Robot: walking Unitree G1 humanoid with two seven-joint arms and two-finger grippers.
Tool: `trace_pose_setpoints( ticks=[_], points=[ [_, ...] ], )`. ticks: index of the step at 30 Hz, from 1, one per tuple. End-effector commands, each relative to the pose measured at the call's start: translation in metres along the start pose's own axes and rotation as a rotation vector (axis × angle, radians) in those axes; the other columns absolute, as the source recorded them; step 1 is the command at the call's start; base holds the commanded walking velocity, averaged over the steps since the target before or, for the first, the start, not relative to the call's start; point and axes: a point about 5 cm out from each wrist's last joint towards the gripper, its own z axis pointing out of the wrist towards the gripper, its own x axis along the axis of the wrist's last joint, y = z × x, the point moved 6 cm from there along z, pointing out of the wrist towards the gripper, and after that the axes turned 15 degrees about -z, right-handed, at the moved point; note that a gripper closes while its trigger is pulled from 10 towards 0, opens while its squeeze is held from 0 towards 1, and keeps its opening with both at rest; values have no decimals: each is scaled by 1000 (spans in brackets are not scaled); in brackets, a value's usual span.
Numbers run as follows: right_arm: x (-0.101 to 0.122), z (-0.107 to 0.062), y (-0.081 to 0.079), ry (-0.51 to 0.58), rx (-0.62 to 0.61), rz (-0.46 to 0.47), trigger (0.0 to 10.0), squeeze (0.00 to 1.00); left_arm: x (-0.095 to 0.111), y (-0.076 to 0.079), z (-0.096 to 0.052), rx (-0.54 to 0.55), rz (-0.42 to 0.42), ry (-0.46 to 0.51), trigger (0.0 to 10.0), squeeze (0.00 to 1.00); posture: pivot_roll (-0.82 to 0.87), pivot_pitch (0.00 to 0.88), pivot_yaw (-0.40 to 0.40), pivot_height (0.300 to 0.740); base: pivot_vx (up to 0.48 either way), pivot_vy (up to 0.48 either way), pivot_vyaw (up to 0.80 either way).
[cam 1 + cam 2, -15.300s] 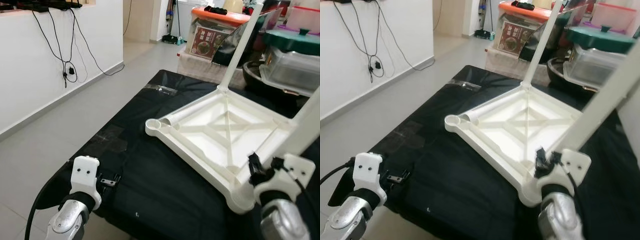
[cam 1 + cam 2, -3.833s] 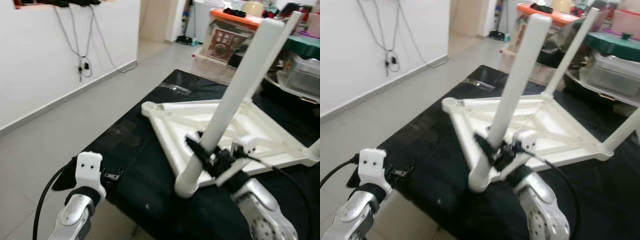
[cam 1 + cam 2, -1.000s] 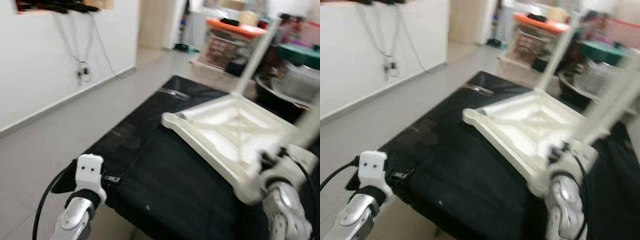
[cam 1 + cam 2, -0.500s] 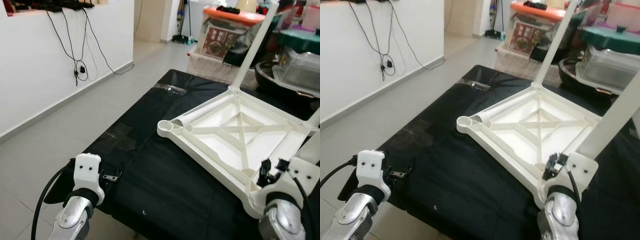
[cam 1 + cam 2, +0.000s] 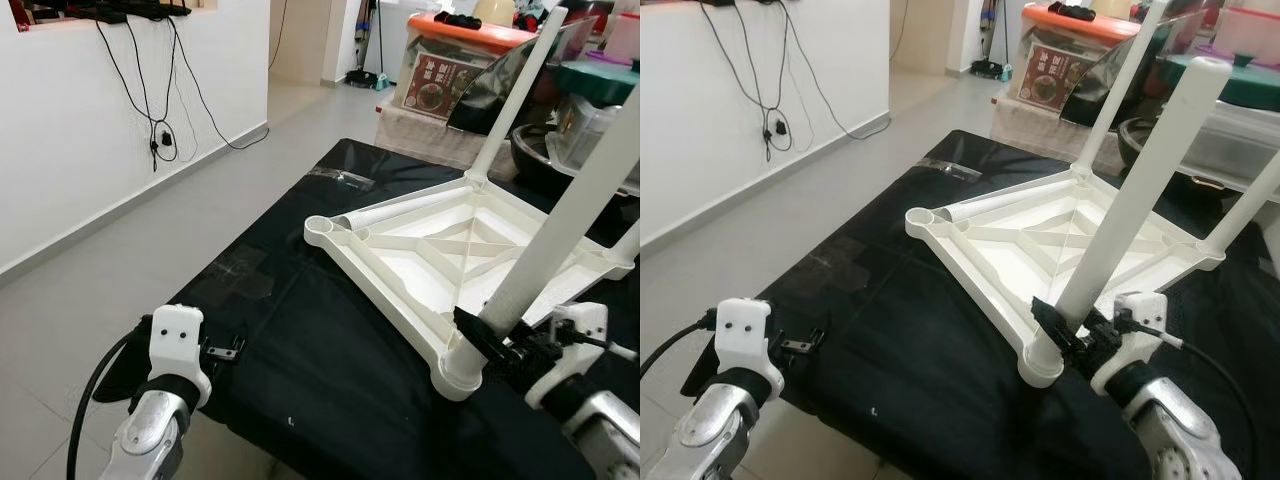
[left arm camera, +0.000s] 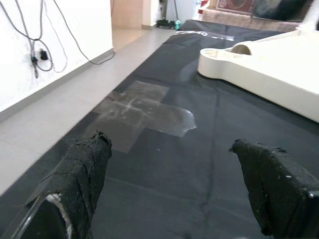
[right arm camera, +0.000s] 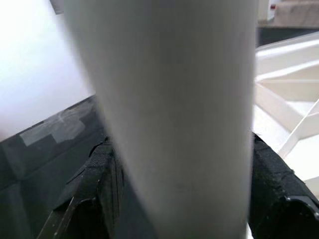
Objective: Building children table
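A white plastic tabletop (image 5: 440, 265) lies upside down on a black-covered surface (image 5: 330, 360). Three white legs stand in its corners: a far leg (image 5: 512, 95), a right leg (image 5: 1250, 210) and a near leg (image 5: 555, 225). My right gripper (image 5: 488, 343) is shut on the near leg just above its socket; in the right wrist view the leg (image 7: 174, 99) sits between black fingers (image 7: 99, 184). The left corner socket (image 5: 318, 225) is empty, and a loose white tube (image 5: 400, 212) lies beside it. My left gripper (image 6: 172, 143) hovers open over the cloth's near left edge.
Stacked storage bins, one with an orange lid (image 5: 470, 35), and a green-lidded pot (image 5: 1215, 75) crowd the back right. A white wall with hanging cables (image 5: 160, 130) runs along the left, with tiled floor (image 5: 90, 290) below. A shiny tape patch (image 6: 144, 112) marks the cloth.
My right gripper has swung left with the near leg, and the tabletop has turned with it, its near corner now more to the left. The left arm has stayed put.
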Motion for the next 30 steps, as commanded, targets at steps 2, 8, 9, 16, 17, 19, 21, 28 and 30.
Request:
trace_pose_setpoints(
  ticks=[2,8,9,16,17,19,21,28,30],
  points=[
    [-7,11,6,8,-68,59,2235,0,-2,0,0,5,0,-4,10000,0,210,0,-146,740,0,0,0],
    [-36,-9,71,-83,-607,118,0,0,-3,-3,0,10,6,-8,10000,0,205,0,-134,740,0,0,0],
    [-49,-26,88,-142,-782,130,0,0,-3,-5,-1,11,7,-10,10000,0,205,0,-134,740,0,0,0],
    [-69,-105,78,-361,-1223,46,824,0,-4,-7,-3,14,13,-23,10000,0,178,0,-108,740,0,0,0],
    [-63,-91,61,-349,-1144,25,10000,0,-4,-8,-3,17,10,-24,10000,0,178,0,-108,740,0,0,0],
    [-42,-58,33,-263,-946,-46,10000,0,-4,-8,-2,15,7,-26,10000,0,165,0,-105,740,0,0,0],
    [-32,-52,29,-209,-920,-67,10000,1000,-5,-7,-2,12,8,-27,10000,0,165,0,-105,740,0,0,0],
    [8,-12,25,-20,-651,-66,10000,0,-4,-4,-1,16,-1,-19,10000,0,171,0,-115,740,0,0,0],
    [33,2,13,72,-420,-22,10000,0,-3,-2,-1,19,-8,-15,10000,0,163,0,-118,740,0,0,0]
  ],
)
